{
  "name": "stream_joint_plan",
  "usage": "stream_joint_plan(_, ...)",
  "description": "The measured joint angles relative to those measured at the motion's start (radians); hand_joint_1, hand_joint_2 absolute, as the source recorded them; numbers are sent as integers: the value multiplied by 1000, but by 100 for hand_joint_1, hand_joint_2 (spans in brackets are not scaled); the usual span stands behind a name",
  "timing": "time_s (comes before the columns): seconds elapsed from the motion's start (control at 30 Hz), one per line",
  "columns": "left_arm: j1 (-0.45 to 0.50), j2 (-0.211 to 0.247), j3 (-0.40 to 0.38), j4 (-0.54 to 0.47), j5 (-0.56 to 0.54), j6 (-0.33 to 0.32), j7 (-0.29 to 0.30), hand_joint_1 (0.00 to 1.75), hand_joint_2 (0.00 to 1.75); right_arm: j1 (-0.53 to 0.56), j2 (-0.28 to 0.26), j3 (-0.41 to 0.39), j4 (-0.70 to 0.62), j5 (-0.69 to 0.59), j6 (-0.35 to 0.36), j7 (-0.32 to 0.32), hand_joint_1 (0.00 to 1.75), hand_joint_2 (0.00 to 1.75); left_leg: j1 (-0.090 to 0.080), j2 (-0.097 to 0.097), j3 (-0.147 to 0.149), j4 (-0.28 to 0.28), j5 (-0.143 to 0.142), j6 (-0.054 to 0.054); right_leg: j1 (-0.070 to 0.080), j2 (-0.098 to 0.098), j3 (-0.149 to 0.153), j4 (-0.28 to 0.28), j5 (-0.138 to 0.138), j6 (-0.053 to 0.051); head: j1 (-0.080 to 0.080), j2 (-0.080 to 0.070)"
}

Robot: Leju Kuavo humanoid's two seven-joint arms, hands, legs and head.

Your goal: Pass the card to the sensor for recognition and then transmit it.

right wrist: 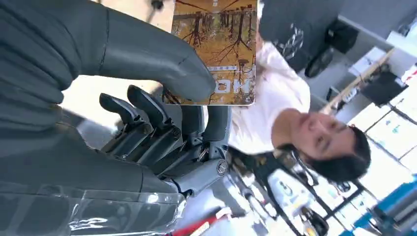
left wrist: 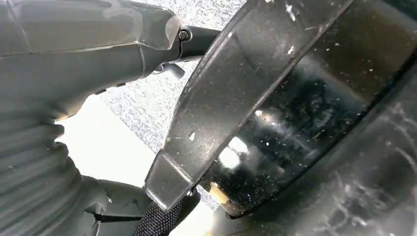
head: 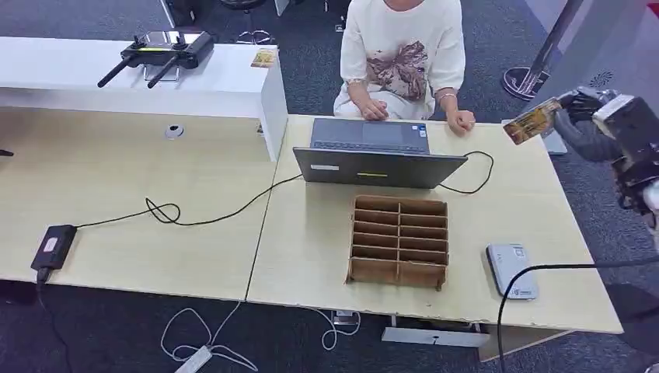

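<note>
One card (head: pixel 533 121) is already in the right robot hand (head: pixel 579 105), pinched between thumb and fingers and raised above the far right edge of the table (head: pixel 194 202), so the pickup looks done. Still ahead, by my reading, are the scan at the sensor (head: pixel 512 270), which lies well apart near the front right corner, and the handover to the person (head: pixel 404 54). Whether the left robot hand (left wrist: pixel 74 73) is apart or together I cannot tell.

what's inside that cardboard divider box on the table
The cardboard divider box shows two columns of slots, all apparently empty; their bottoms are shadowed. The card is in the right hand.
</note>
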Motion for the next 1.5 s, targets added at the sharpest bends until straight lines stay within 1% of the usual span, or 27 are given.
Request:
stream_joint_plan(0.07,0,0,0,0,-1,0,0,0,175,-11,21,-2,-10,71,-61,-2,175,175,0,0,0,0,0,0,0,0,0,0,0,0,0,0)
stream_joint_plan(0.13,0,0,0,0,-2,0,-1,0,175,-23,46,-4,-17,119,-104,-2,175,175,0,0,0,0,0,0,0,0,0,0,0,0,1,0)
stream_joint_plan(0.3,0,-1,0,0,-5,-2,-2,0,175,-59,110,-5,-23,189,-161,-2,175,175,0,0,0,0,0,0,0,1,0,0,0,0,0,0)
stream_joint_plan(0.37,0,-1,0,0,-6,-2,-2,0,175,-74,131,-4,-23,241,-208,1,175,175,0,0,0,0,0,0,0,0,0,0,0,0,0,0)
stream_joint_plan(0.43,0,-1,-1,0,-8,-3,-2,0,175,-93,153,0,-21,312,-282,4,175,175,0,0,0,0,0,0,0,1,0,1,0,0,0,0)
stream_joint_plan(0.47,0,-1,-2,0,-9,-4,-2,0,175,-105,166,5,-20,365,-330,9,175,175,0,1,0,0,0,0,0,1,0,1,0,0,0,0)
stream_joint_plan(0.6,-1,-2,-16,0,-15,-6,-5,0,175,-150,212,38,-2,535,-439,50,175,175,0,1,1,0,0,0,0,1,0,1,0,0,0,0)
stream_joint_plan(0.63,-2,-2,-19,0,-15,-7,-4,0,175,-164,226,53,11,589,-461,65,175,175,0,1,1,0,0,0,0,1,0,1,0,0,0,0)
stream_joint_plan(0.73,-2,-2,-21,0,-15,-10,-4,0,175,-193,262,84,41,682,-484,101,175,175,0,1,1,0,1,0,0,1,0,1,0,0,0,0)
stream_joint_plan(0.8,-2,-1,-21,0,-15,-13,-4,0,175,-216,285,111,69,750,-484,123,175,175,0,1,1,0,1,0,0,2,0,1,0,0,0,0)
stream_joint_plan(0.87,-2,-1,-23,0,-16,-13,-4,0,175,-246,315,141,109,792,-459,141,175,175,0,1,1,0,1,0,0,2,0,1,0,0,0,0)
stream_joint_plan(0.93,-2,-1,-26,0,-16,-13,-4,0,175,-270,342,162,142,815,-443,154,175,175,0,1,1,0,1,0,0,1,0,1,0,0,0,0)
stream_joint_plan(1.1,-3,-1,-32,0,-24,-19,-4,0,175,-321,399,209,227,869,-401,210,175,175,0,1,1,0,1,0,0,1,0,1,0,0,0,0)
stream_joint_plan(1.23,-4,-1,-42,0,-29,-23,-4,0,175,-358,437,234,291,887,-341,243,175,175,0,1,1,0,1,0,0,1,0,1,0,0,0,0)
stream_joint_plan(1.4,-5,1,-45,0,-31,-29,-3,0,175,-397,479,252,365,897,-236,293,175,175,0,1,1,0,1,0,0,1,0,1,0,0,0,0)
stream_joint_plan(1.5,-6,1,-47,0,-32,-31,-1,0,175,-418,498,268,404,924,-170,333,175,175,0,1,1,0,1,0,0,1,0,1,0,0,0,0)
